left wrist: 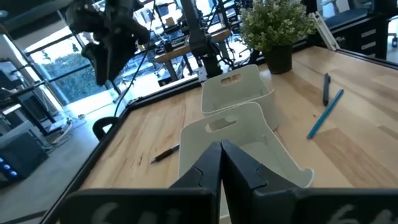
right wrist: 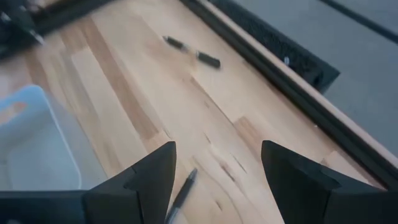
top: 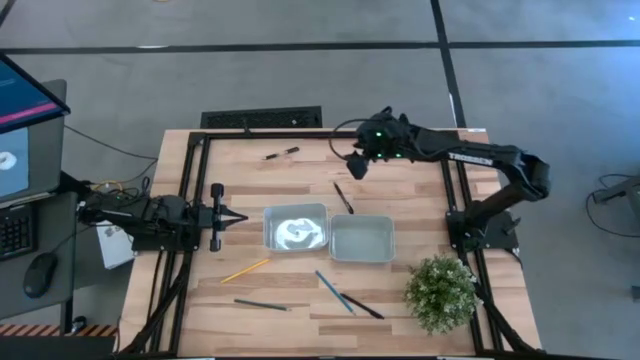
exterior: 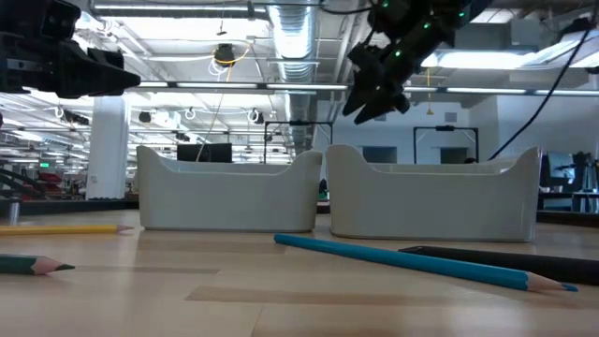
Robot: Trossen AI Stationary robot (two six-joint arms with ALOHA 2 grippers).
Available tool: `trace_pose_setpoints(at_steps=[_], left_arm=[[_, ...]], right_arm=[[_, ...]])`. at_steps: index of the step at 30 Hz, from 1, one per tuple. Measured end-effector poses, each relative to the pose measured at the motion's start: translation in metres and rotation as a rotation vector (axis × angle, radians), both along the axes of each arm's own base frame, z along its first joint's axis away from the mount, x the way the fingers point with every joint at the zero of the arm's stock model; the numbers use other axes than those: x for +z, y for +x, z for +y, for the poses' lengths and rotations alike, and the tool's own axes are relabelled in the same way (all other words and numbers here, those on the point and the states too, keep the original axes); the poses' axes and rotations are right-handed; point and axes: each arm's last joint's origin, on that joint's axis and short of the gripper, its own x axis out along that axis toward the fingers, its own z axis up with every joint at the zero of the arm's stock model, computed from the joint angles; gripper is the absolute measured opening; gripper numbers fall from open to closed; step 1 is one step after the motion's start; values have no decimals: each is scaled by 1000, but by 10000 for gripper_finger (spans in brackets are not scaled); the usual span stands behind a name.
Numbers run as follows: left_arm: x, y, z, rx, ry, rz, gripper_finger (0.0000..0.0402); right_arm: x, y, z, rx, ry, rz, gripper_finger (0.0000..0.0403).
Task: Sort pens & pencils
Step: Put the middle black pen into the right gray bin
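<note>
Place: looked like a robotics lab in an open industrial hall.
Evidence: exposed ceiling ducts (exterior: 281,28), strip lights, grey concrete floor (top: 300,70).
Extras: monitor (top: 25,130) and keyboard stood off the table's (top: 400,215) left edge.

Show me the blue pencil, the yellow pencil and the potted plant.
blue pencil (exterior: 402,259): low view, middle of its shaft.
yellow pencil (top: 246,269): high view, middle of its shaft.
potted plant (top: 441,291): high view, centre of its foliage.

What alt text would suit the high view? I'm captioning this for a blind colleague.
Seen from above, the right arm's open claw hovers over a black pen on a wooden table, just behind two pale plastic bins side by side. The left arm's shut claw waits left of them. Yellow, grey-green and blue pencils lie at the front, beside a potted plant.
</note>
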Motion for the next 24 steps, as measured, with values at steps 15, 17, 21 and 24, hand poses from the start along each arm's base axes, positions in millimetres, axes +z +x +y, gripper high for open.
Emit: trace_pose_setpoints(at_steps=[15,17,21,24], left_arm=[[0,0,0,1,-4,1,0],[0,0,0,1,-4,1,0],[0,0,0,1,-4,1,0],[0,0,0,1,-4,2,0]], right_arm=[[-38,31,-20,-6,136,290,260],[-42,34,-21,-6,147,313,260],[-51,41,-22,8,207,343,260],[-56,47,-22,42,258,342,260]])
